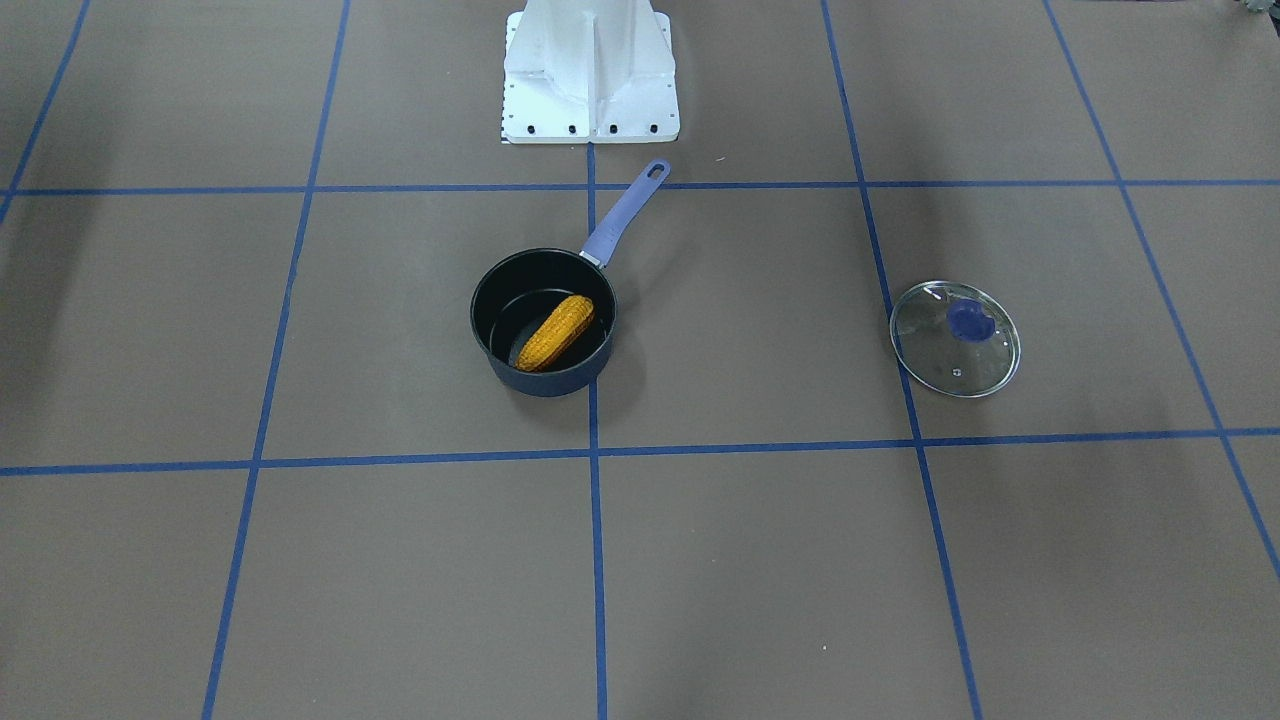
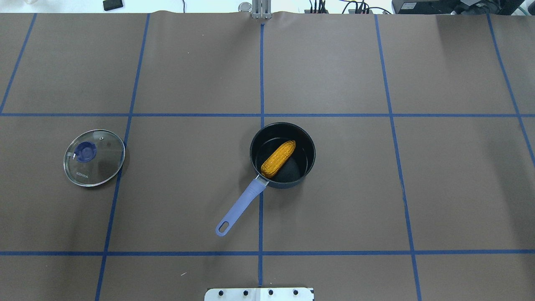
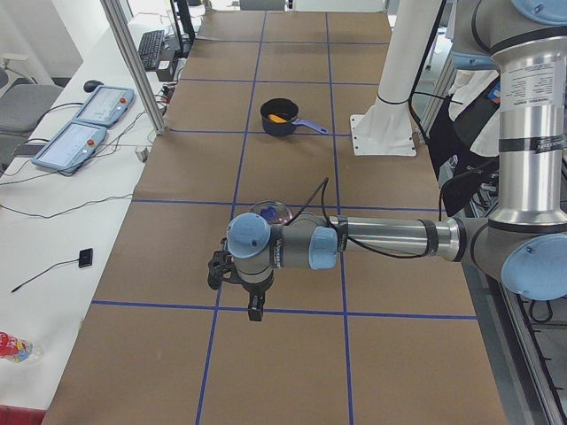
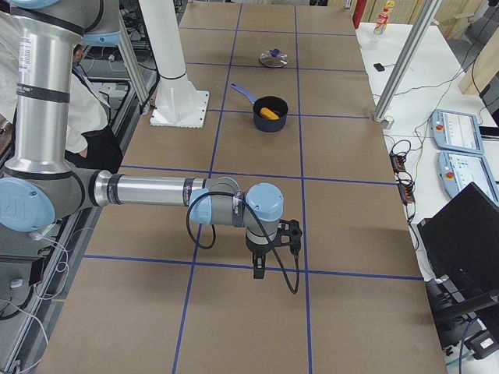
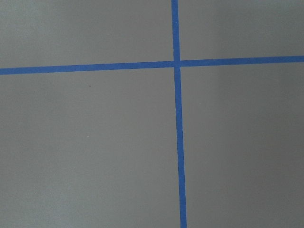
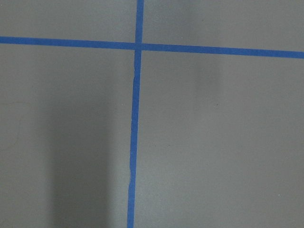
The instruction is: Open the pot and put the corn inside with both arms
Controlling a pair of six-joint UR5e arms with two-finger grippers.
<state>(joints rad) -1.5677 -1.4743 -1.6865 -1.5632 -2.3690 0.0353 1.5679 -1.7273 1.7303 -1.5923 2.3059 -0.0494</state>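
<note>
The pot (image 1: pixel 550 385) stands open at the table's middle, its lavender handle (image 1: pixel 625 215) pointing toward the robot base. The corn (image 1: pixel 556 332) lies inside it, tilted against the wall; it also shows in the overhead view (image 2: pixel 278 158), inside the pot (image 2: pixel 311 152). The left gripper (image 3: pixel 255 306) shows only in the exterior left view, hanging low over the table beside the lid; I cannot tell whether it is open or shut. The right gripper (image 4: pixel 259 269) shows only in the exterior right view, far from the pot (image 4: pixel 270 118); its state is likewise unclear. Both wrist views show only bare table.
The round glass lid (image 1: pixel 955 338) with a blue knob lies flat on the table on the robot's left side, apart from the pot; it also shows in the overhead view (image 2: pixel 94 157). The white mounting base (image 1: pixel 590 70) stands behind the pot's handle. Blue tape lines grid the brown table.
</note>
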